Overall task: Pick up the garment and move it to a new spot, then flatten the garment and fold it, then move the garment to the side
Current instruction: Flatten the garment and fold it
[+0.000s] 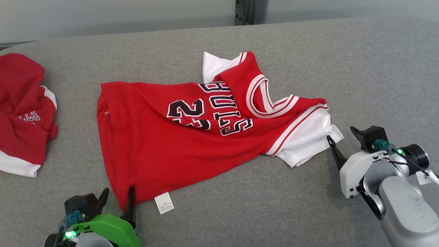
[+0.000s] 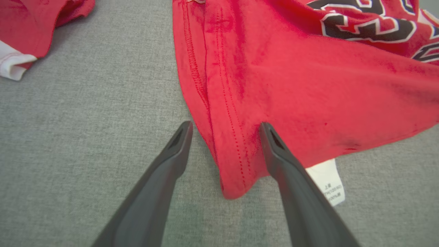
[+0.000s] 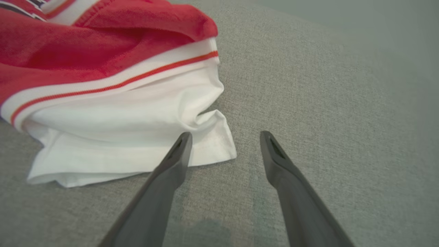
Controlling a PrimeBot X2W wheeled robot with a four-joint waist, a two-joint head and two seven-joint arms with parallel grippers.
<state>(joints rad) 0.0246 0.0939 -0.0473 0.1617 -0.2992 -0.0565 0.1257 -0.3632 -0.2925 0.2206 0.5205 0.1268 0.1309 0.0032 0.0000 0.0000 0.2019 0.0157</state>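
Note:
The garment (image 1: 154, 144) is a red jersey-style shirt with white sleeves and dark lettering, lying mostly spread on the grey padded surface, collar toward the right. My left gripper (image 1: 118, 192) is open at its near-left hem corner. In the left wrist view that hem corner (image 2: 233, 164) lies between the fingers of the left gripper (image 2: 225, 126), with a white label (image 2: 329, 185) beside it. My right gripper (image 1: 341, 134) is open at the near white sleeve. In the right wrist view the sleeve's corner (image 3: 212, 144) reaches into the gap of the right gripper (image 3: 225, 134).
A second red garment (image 1: 20, 113) with white trim lies bunched at the left edge, apart from the shirt. The grey padded surface (image 1: 360, 68) stretches bare to the right and behind. A pale wall with a dark post (image 1: 245, 12) bounds the far side.

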